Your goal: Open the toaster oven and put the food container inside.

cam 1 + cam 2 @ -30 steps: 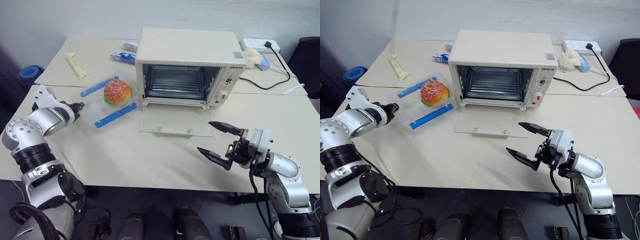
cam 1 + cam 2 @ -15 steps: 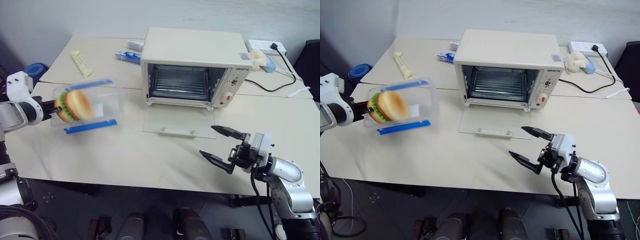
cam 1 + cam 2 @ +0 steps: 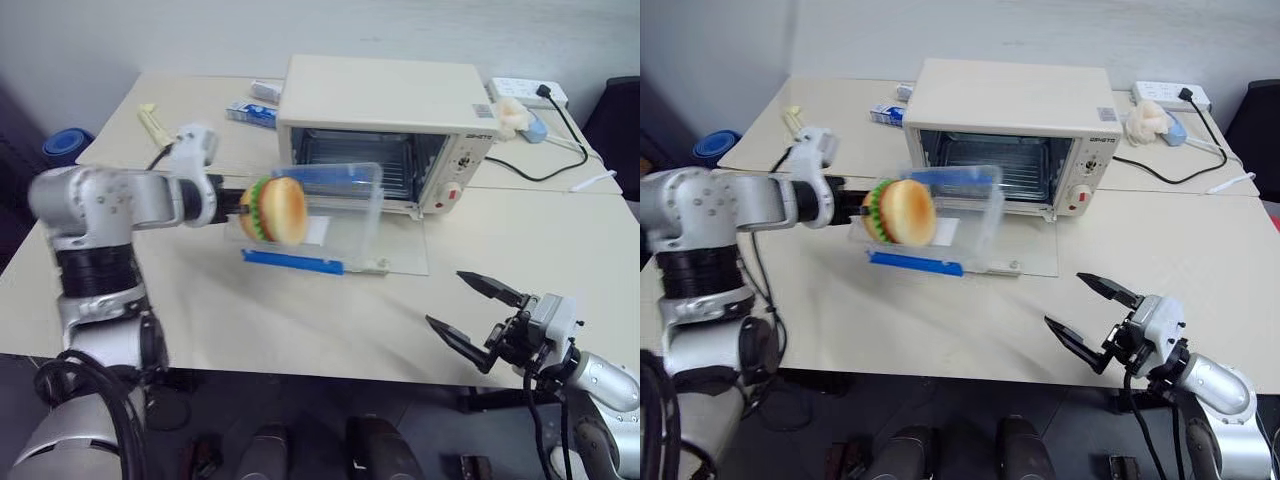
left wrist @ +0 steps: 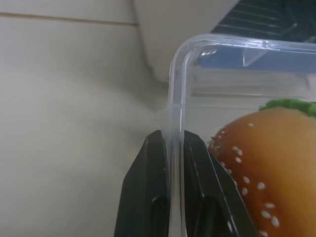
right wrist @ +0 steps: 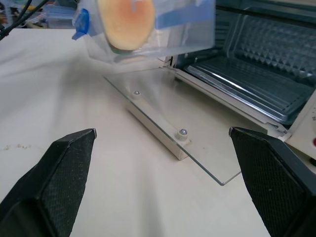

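This looks like a lab or office room set up for testing, not a home kitchen. Plain cream tables (image 3: 250, 320) are pushed together edge to edge against a bare pale wall (image 3: 200, 30). A toaster oven (image 3: 385, 105) stands on the far table with no counter, sink or cupboards around it. At the far right a white power strip (image 3: 525, 90) lies on the tabletop with a black cable (image 3: 530, 170) trailing across it, and a dark chair (image 3: 615, 130) stands at the right edge. Cables hang under the near table.
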Action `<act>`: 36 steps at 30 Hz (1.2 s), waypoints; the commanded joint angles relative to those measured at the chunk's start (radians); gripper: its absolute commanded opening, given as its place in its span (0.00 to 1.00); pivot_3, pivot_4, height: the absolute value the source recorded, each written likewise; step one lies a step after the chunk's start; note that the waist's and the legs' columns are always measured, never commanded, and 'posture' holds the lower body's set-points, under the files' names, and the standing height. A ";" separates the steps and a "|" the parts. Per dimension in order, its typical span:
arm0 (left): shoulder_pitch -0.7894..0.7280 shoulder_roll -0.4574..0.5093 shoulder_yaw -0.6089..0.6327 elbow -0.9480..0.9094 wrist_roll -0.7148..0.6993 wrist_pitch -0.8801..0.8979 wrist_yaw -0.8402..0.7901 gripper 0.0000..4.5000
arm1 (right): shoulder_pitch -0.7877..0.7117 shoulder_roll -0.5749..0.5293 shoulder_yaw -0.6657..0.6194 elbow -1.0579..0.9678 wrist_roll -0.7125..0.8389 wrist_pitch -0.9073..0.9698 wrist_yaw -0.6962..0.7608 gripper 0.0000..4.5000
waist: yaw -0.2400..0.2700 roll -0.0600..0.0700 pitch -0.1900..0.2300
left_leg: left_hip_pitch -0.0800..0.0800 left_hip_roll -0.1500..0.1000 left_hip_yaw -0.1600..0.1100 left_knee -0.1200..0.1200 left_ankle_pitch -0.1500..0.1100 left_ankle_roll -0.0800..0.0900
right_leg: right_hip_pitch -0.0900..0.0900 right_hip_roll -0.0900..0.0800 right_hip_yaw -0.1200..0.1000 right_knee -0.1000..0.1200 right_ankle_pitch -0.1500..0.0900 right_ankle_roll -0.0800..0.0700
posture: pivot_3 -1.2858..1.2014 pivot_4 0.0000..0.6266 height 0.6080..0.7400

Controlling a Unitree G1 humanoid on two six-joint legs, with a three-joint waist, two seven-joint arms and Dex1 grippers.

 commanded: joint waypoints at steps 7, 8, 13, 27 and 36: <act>-0.097 -0.103 -0.061 0.147 0.140 -0.186 0.006 0.01 | 0.056 0.046 -0.003 -0.113 -0.020 -0.011 -0.096 1.00 | -0.010 0.000 0.000 | 0.000 0.000 0.000 -0.001 0.000 -0.001 | -0.001 0.000 0.000 0.000 0.000 0.000 | 0.52 0.24 1.00; -0.103 -0.108 -0.078 0.157 0.154 -0.187 0.007 0.01 | 0.061 0.050 -0.003 -0.118 -0.021 -0.012 -0.103 1.00 | -0.009 0.000 0.000 | 0.000 0.000 0.000 -0.001 0.000 -0.001 | -0.001 0.000 0.000 0.000 0.000 0.000 | 0.52 0.24 1.00; -0.129 -0.151 -0.072 0.177 0.165 -0.170 0.001 0.21 | 0.073 0.060 0.001 -0.124 -0.029 -0.017 -0.120 1.00 | -0.005 0.000 0.000 | 0.000 0.000 0.000 -0.001 0.000 -0.001 | 0.000 0.000 0.000 0.000 0.000 0.000 | 0.52 0.24 1.00; 0.155 0.296 -0.180 -0.083 0.056 -0.338 -0.602 0.50 | 0.044 -0.100 -0.009 -0.307 0.176 0.309 -0.180 0.96 | -0.034 0.001 0.000 | 0.003 0.003 0.000 -0.003 0.001 -0.004 | 0.000 0.002 0.000 0.001 -0.001 -0.001 | 0.52 0.24 1.00; 0.463 0.312 -0.281 -0.206 0.103 -0.825 -0.948 0.00 | -0.226 -0.173 0.210 -0.161 0.018 0.505 -0.205 0.35 | 0.013 0.001 0.000 | -0.001 0.002 -0.003 0.000 0.000 0.001 | 0.001 -0.001 -0.001 -0.003 -0.001 -0.002 | 0.52 0.24 1.00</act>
